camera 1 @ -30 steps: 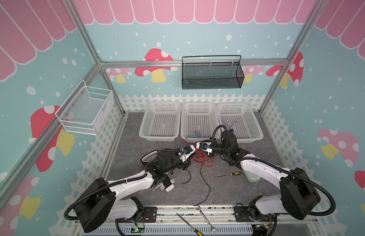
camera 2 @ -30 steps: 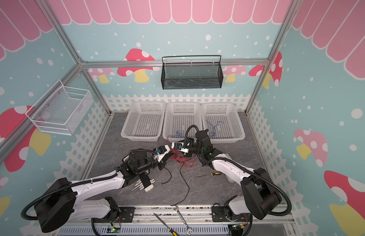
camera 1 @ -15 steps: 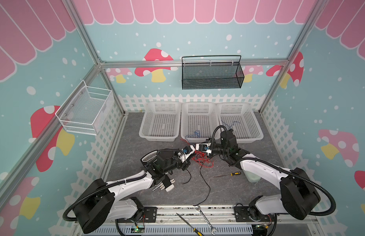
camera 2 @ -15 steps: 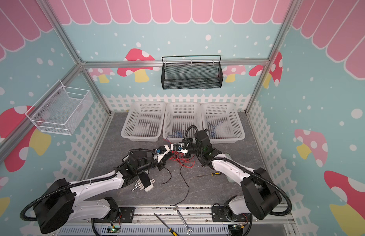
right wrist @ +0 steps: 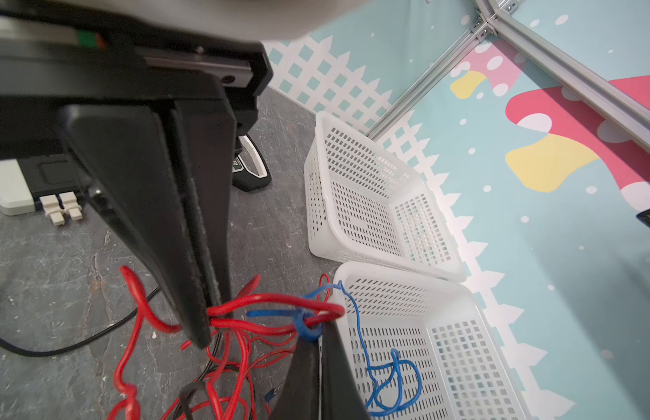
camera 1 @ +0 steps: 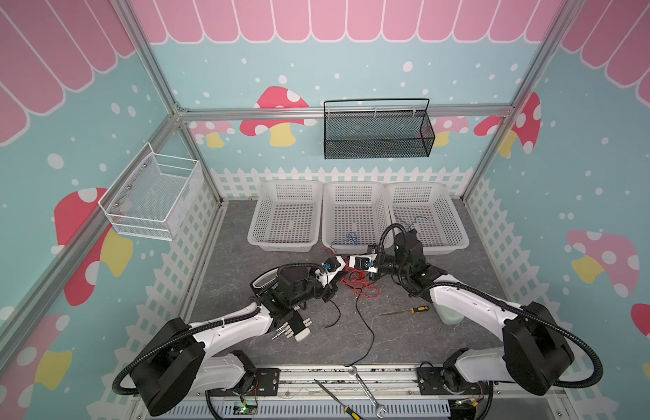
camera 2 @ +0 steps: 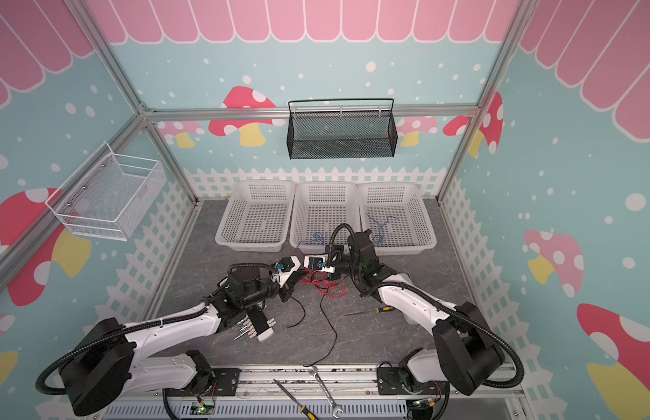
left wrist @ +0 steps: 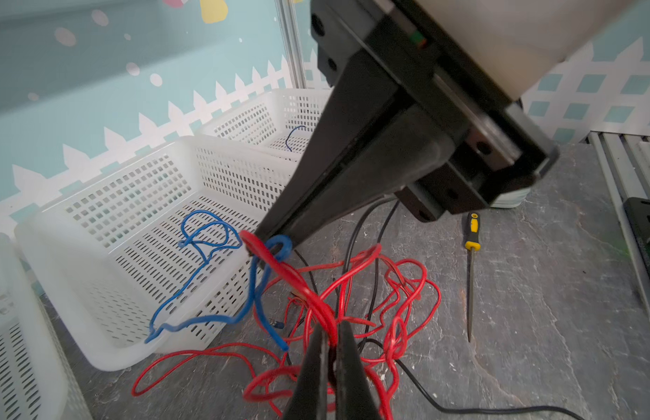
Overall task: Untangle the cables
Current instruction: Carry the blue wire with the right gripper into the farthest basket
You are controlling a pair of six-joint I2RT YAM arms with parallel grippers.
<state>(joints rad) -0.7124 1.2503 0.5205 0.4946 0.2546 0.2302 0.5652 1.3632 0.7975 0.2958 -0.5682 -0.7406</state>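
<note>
Left gripper [left wrist: 329, 340] pinched tight on red cable [left wrist: 303, 287]. That strand runs up to right gripper [right wrist: 318, 332], jaws together on blue cable [left wrist: 257, 291] where it loops round the red. Rest of red tangle heaped on tabletop [camera 1: 243, 254] between arms, just before middle basket [left wrist: 62, 262]. Blue cable drapes over basket's front wall, far end coiled inside. Black cable [camera 1: 373, 334] trails from tangle toward tabletop's front edge.

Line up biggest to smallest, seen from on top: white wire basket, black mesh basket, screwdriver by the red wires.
1. white wire basket, though it may just hang nearer the camera.
2. black mesh basket.
3. screwdriver, far smallest.
</note>
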